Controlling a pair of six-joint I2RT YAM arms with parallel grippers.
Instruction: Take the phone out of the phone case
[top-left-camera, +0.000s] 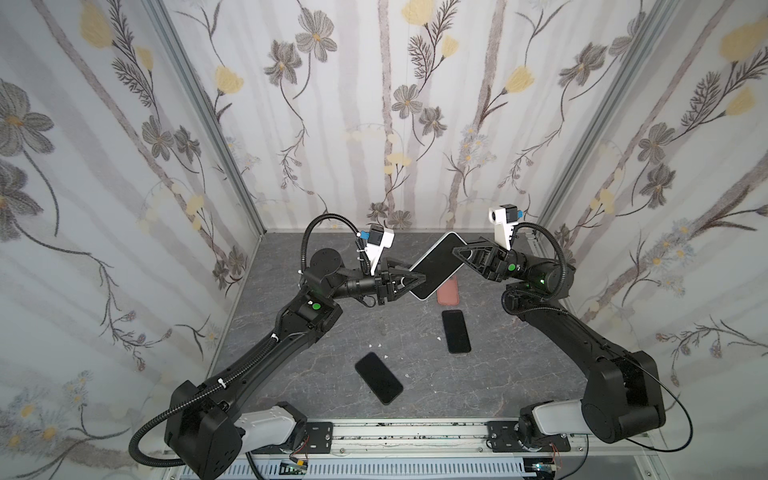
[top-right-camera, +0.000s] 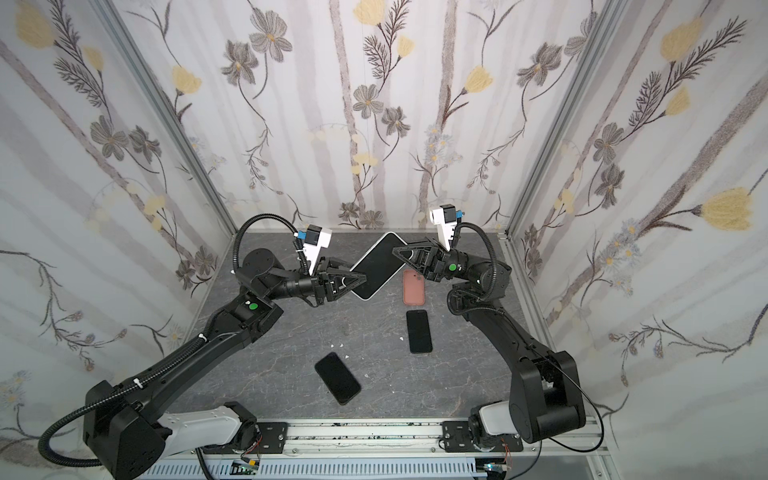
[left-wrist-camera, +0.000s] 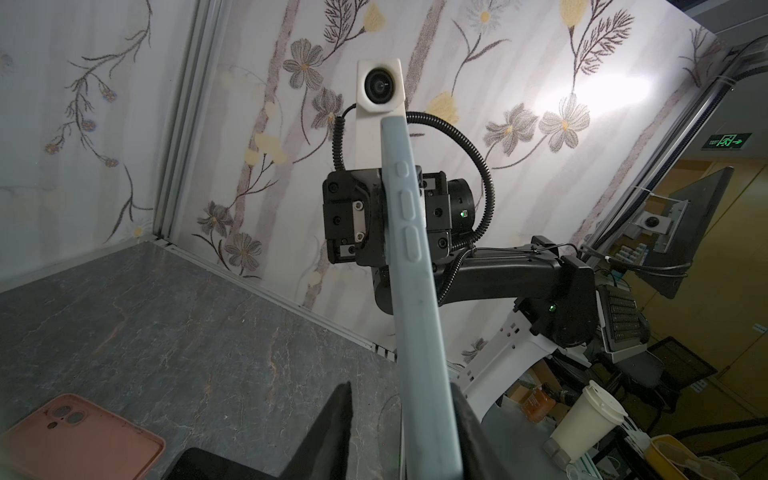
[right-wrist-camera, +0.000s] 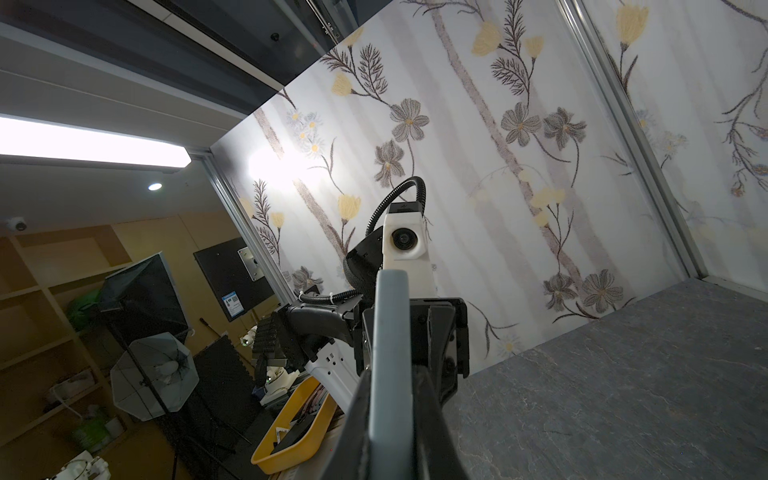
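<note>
A phone (top-left-camera: 436, 264) with a dark screen sits inside a pale blue phone case (left-wrist-camera: 415, 291) and hangs tilted above the back of the table in both top views. My right gripper (top-left-camera: 457, 252) is shut on the case's upper right end, with both fingers pressed against its sides (right-wrist-camera: 392, 374). At the lower left end is my left gripper (top-left-camera: 417, 282), which is open. One of its fingers lies against the case and the other stands apart from it, with a gap showing in the left wrist view (left-wrist-camera: 400, 388).
An empty pink case (top-left-camera: 448, 291) lies on the grey table (top-left-camera: 519, 374) under the held phone. Two bare black phones lie nearer the front, one (top-left-camera: 456, 331) at the middle right and one (top-left-camera: 378, 377) at the middle. Small white scraps are scattered around them.
</note>
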